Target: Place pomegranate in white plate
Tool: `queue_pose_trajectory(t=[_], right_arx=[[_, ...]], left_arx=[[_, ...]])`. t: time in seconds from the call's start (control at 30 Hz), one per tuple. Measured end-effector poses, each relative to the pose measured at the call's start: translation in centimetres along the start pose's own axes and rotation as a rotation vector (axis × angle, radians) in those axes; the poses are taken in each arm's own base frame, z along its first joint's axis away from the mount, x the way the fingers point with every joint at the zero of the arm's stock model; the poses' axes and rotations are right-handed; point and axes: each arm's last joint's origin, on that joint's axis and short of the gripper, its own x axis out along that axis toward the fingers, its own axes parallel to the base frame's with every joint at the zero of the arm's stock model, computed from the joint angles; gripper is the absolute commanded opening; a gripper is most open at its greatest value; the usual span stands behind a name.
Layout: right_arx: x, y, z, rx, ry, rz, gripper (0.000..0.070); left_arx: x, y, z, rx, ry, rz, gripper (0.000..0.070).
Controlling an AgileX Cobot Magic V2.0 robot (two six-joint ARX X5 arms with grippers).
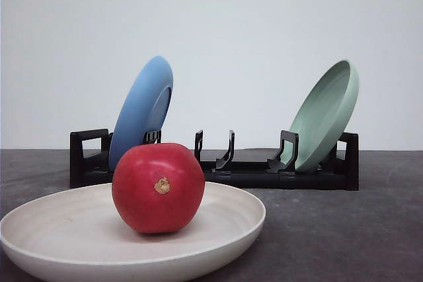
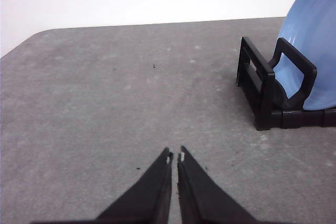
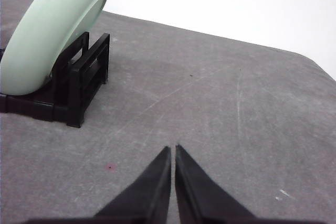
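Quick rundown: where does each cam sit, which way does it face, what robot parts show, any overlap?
Front: low at table height, facing forward at pomegranate in white plate, black dish rack behind.
Left wrist: on left arm, angled down at table; shut left hand, blue plate.
Right wrist: on right arm, angled down; shut right hand, green plate.
Shared with front: rack and that side's plate.

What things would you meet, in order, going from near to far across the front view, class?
white plate with the pomegranate resting on it → black dish rack, holding the blue plate and the pale green plate on edge → plain white wall.
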Motion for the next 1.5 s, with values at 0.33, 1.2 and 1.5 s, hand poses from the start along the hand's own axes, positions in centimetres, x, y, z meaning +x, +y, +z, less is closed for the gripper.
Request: queue_pose_trajectory(t=[0.33, 1.2, 1.5], right_arx=[[0.0, 0.0, 0.0, 0.0, 0.0, 0.0, 0.0007], [0.0, 0.0, 0.0, 0.0, 0.0, 0.0, 0.0007], [0.0, 0.0, 0.0, 0.0, 0.0, 0.0, 0.0007]], left_arx=[[0.0, 0.0, 0.0, 0.0, 0.0, 0.0, 0.0], [0.0, 0.0, 0.0, 0.0, 0.0, 0.0, 0.0], [0.0, 0.0, 0.0, 0.0, 0.0, 0.0, 0.0]])
